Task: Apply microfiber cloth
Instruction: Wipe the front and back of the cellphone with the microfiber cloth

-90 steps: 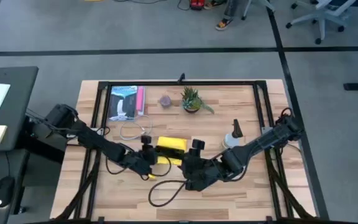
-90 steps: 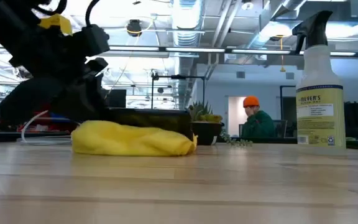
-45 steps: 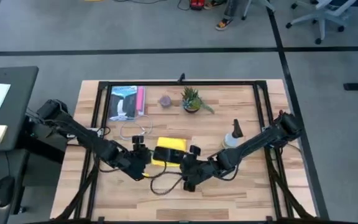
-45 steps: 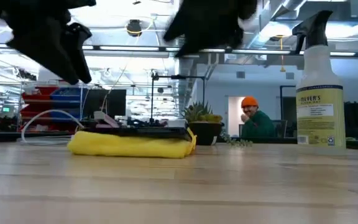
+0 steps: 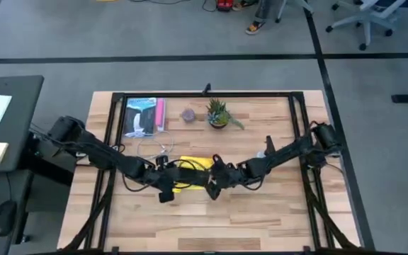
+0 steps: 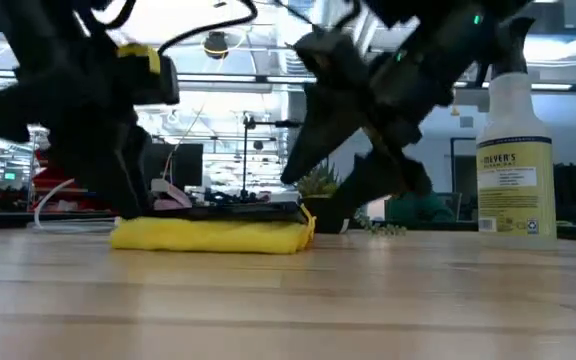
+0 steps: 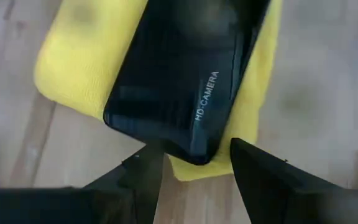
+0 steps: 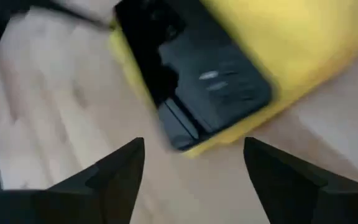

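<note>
Left claw and right claw, both open, have dropped beside the microfiber cloth — smartphone now atop — so wiping looks imminent.

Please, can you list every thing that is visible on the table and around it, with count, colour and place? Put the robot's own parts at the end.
microfiber cloth: 1, bright yellow, flat near table centre, under the phone.
smartphone: 1, black, lying on the cloth.
spray bottle: 1, pale with dark trigger, right part of the table.
potted plant: 1, green, far edge, centre.
package: 1, blue-white with pink, far left corner.
white cable: 1, looped, left of the cloth.
small purplish object: 1, beside the plant.
office chairs: 2, grey, floor beyond the table.
left gripper: 1, dark, jaws open, at the cloth's near-left edge.
right gripper: 1, dark, jaws open, at the cloth's right end.
</note>
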Controlling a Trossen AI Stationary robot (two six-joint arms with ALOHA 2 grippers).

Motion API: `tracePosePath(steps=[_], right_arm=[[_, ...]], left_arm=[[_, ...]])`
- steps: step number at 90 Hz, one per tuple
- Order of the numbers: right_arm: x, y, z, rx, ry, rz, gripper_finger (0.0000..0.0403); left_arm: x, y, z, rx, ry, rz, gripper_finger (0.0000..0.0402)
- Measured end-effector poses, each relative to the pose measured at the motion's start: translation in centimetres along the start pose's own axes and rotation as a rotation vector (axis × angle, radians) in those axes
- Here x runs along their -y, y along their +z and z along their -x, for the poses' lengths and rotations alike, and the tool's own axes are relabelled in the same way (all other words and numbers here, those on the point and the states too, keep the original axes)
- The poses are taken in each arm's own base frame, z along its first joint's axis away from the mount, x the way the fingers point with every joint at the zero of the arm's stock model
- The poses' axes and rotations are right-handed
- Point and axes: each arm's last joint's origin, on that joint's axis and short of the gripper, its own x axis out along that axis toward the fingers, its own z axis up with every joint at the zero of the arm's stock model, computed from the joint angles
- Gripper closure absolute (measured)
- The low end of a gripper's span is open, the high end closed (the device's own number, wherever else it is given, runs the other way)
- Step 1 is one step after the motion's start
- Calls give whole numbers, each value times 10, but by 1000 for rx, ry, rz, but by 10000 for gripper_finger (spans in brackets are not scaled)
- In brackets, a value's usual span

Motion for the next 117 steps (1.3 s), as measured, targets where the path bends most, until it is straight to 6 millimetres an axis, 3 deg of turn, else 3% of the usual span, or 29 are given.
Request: tracePosePath(steps=[9, 24, 51, 62, 90, 117], right_arm=[[10, 0, -3, 23, 25, -67, 133], [6, 4, -4, 44, 150, -130, 133], [7, 6, -4, 38, 161, -151, 141], [9, 7, -5, 32, 137, -144, 184], [3, 1, -2, 44, 158, -37, 378], [-2, -10, 2, 38, 153, 27, 383]], left_arm=[[3, -6, -8, 7, -5, 7, 235], [7, -10, -18, 15, -10, 12, 235], [9, -7, -20, 43, -27, 26, 235], [9, -8, -20, 39, -28, 27, 235], [6, -2, -11, 90, 20, 72, 235], [-1, 15, 41, 235, -60, 127, 235]])
